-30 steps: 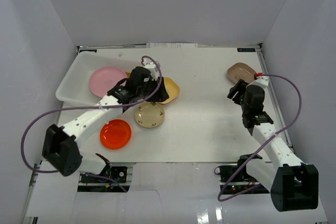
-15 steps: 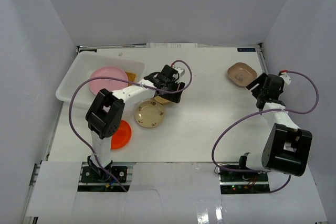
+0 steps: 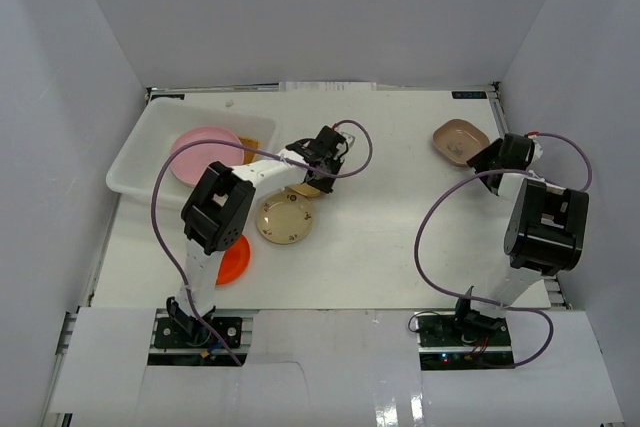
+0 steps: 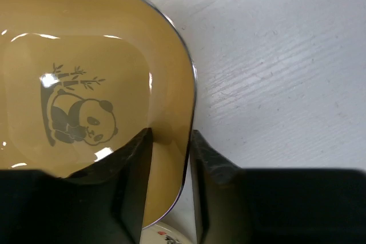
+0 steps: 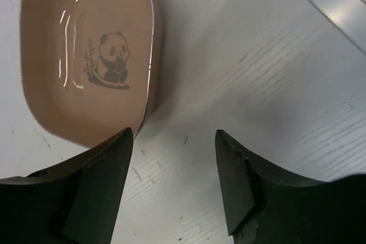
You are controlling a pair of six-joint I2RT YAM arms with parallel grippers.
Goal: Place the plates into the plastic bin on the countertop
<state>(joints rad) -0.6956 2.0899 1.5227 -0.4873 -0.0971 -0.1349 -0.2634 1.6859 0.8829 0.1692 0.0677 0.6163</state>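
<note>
The left fingers (image 4: 128, 198) stand astride the right rim of the yellow plate (image 4: 86, 55), one inside the dish and one outside on the surface (image 4: 286, 55). The gap between them is narrow and the rim fills it. I cannot tell whether they actually pinch it. The plate spreads from the fingers toward 11 o'clock.

The right fingers (image 5: 97, 192) are spread wide and hold nothing. The brown plate (image 5: 80, 38) lies at 11 o'clock from them, its near corner just beside the left-hand finger. The other finger is over bare surface.

From above, the left arm (image 3: 215, 212) is folded, elbow raised, and its forearm reaches toward 2 o'clock. The right arm (image 3: 545, 222) is folded upright, with its wrist turned toward 10 o'clock at the brown plate.

The bin (image 3: 130, 162) sits at 10 o'clock on the surface with a pink plate (image 3: 205, 142) inside. A cream plate (image 3: 284, 219) and a red plate (image 3: 232, 259) lie at 7 o'clock from the left fingers.
</note>
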